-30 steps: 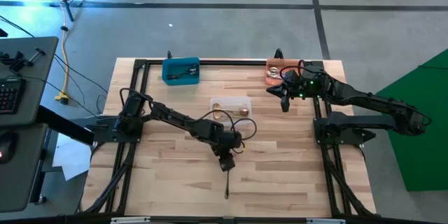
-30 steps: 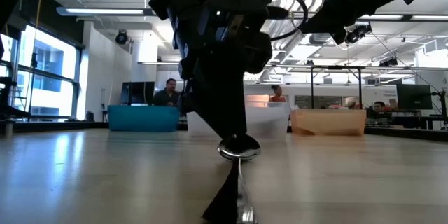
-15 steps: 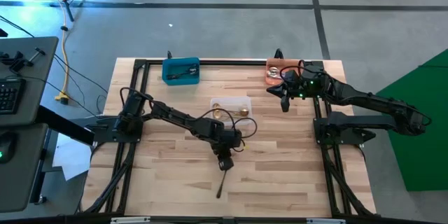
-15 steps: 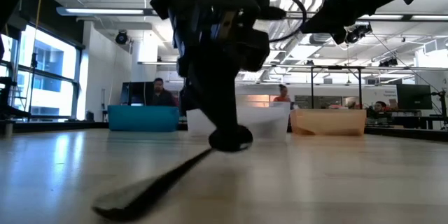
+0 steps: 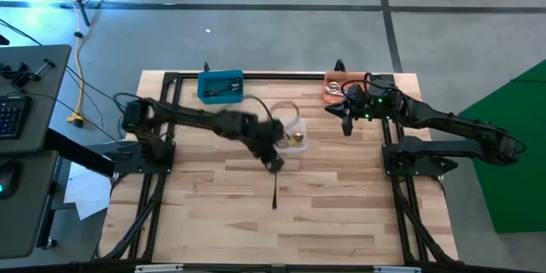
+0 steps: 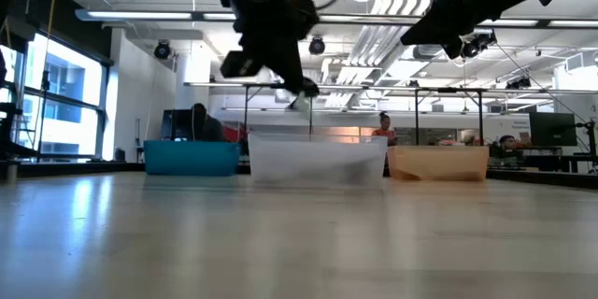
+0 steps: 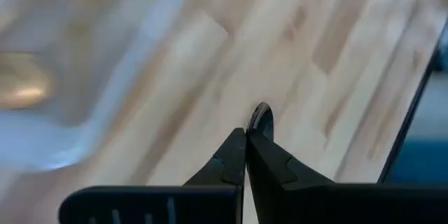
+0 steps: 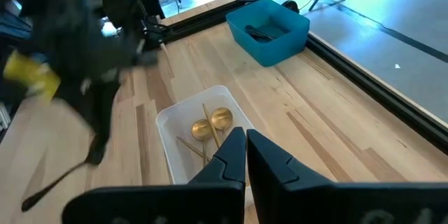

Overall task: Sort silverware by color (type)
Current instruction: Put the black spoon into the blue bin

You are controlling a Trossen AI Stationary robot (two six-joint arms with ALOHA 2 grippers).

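High view: the left gripper is lifted over the wooden slatted table, just beside the clear plastic bin, its fingers pinched on the bowl end of a slim dark black spoon, whose handle hangs toward the table's near edge. A blue plastic bin with dark spoons stands at the far left edge, an orange plastic bin at the far right. The right gripper hangs near the orange bin, fingers pressed together, carrying nothing. Low view: the left gripper is raised well above the table, over the clear bin; the spoon cannot be made out here. The blue bin and orange bin flank it. Left wrist view: the fingers are clamped on the spoon's dark bowl, which protrudes past the tips; the background is blurred. Right wrist view: the right fingers meet with nothing between them; beyond lie gold spoons in the clear bin, with the blue bin farther off, and the dark spoon dangling from the left arm.
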